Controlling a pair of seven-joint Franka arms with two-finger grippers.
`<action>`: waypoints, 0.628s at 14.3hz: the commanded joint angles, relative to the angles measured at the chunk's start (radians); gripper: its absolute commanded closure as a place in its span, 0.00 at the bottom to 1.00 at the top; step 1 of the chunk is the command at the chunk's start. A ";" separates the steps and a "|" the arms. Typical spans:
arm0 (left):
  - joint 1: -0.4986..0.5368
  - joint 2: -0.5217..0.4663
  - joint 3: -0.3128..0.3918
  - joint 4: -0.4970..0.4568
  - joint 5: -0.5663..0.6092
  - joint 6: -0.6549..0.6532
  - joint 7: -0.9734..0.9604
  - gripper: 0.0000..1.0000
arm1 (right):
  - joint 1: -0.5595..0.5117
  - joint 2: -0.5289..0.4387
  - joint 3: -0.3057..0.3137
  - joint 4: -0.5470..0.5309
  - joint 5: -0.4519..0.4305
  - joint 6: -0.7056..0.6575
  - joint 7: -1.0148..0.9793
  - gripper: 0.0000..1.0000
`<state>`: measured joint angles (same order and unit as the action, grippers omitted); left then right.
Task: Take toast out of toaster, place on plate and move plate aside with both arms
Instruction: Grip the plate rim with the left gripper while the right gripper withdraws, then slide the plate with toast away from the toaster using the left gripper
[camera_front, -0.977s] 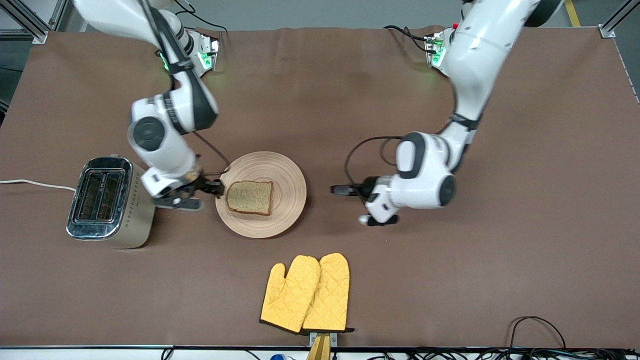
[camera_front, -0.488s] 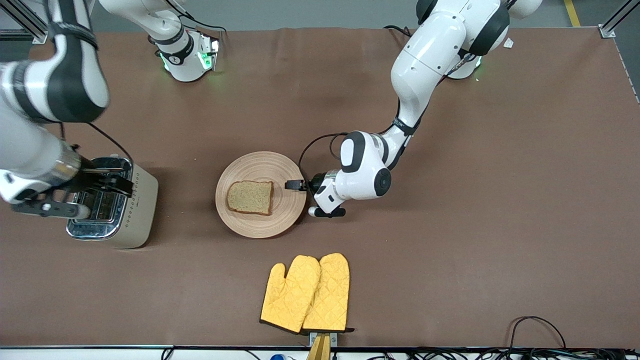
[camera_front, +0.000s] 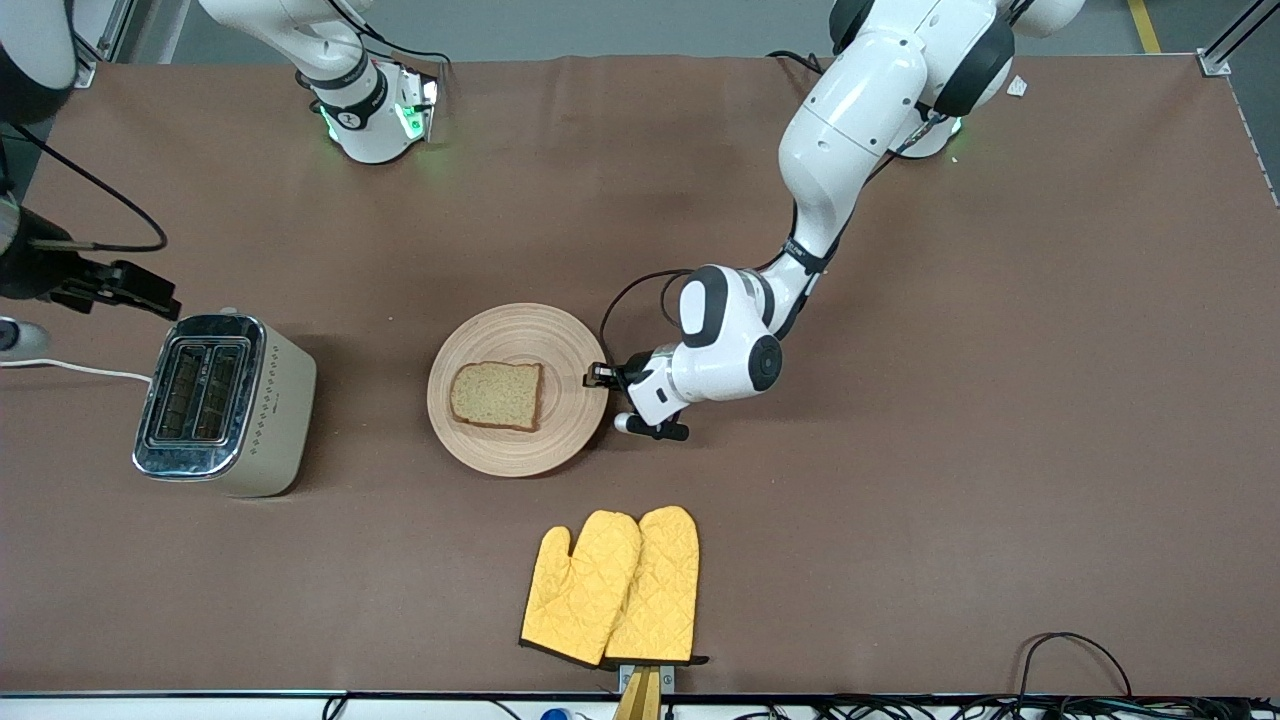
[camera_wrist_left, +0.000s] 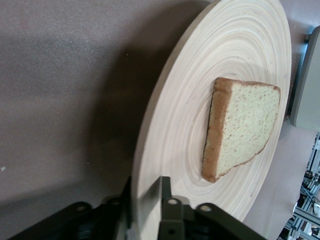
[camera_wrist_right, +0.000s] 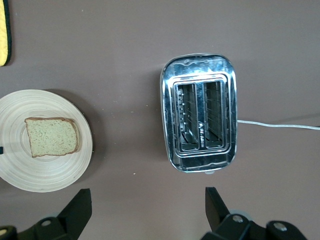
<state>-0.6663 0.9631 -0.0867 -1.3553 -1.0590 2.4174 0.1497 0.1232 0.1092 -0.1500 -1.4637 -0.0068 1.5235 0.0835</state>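
The round light-wood plate (camera_front: 560, 430) lies mid-table with the brown toast (camera_front: 497, 395) flat on it. My left gripper (camera_front: 598, 377) is at the plate's rim on the side toward the left arm's end. In the left wrist view its fingers (camera_wrist_left: 166, 197) clamp the rim of the plate (camera_wrist_left: 175, 130), one above and one below, with the toast (camera_wrist_left: 240, 127) just past them. My right gripper (camera_front: 128, 288) hangs open and empty in the air over the table beside the toaster. Its view (camera_wrist_right: 146, 200) looks down on the plate (camera_wrist_right: 55, 172) and the toast (camera_wrist_right: 52, 136).
A chrome two-slot toaster (camera_front: 222, 405) stands toward the right arm's end, also in the right wrist view (camera_wrist_right: 200, 112), with a white cord (camera_front: 70, 368). A pair of yellow oven mitts (camera_front: 612, 585) lies nearer the front camera than the plate.
The right arm left the plate's rim, rose and swung out past the toaster. The left gripper moved in and shut on the plate's rim; the plate shifted slightly toward the toaster.
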 joint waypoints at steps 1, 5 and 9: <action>-0.001 0.003 -0.001 0.010 -0.013 0.048 0.053 1.00 | -0.033 -0.023 0.020 -0.038 0.005 0.012 -0.008 0.00; 0.082 -0.124 0.008 -0.021 -0.003 -0.038 0.054 1.00 | -0.024 -0.059 0.026 -0.027 0.007 -0.002 -0.008 0.00; 0.318 -0.233 0.005 -0.012 0.112 -0.341 0.068 1.00 | -0.132 -0.057 0.155 -0.029 -0.002 0.000 -0.010 0.00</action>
<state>-0.4658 0.8108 -0.0649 -1.3303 -0.9852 2.2170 0.1957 0.0880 0.0782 -0.1026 -1.4649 -0.0053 1.5222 0.0820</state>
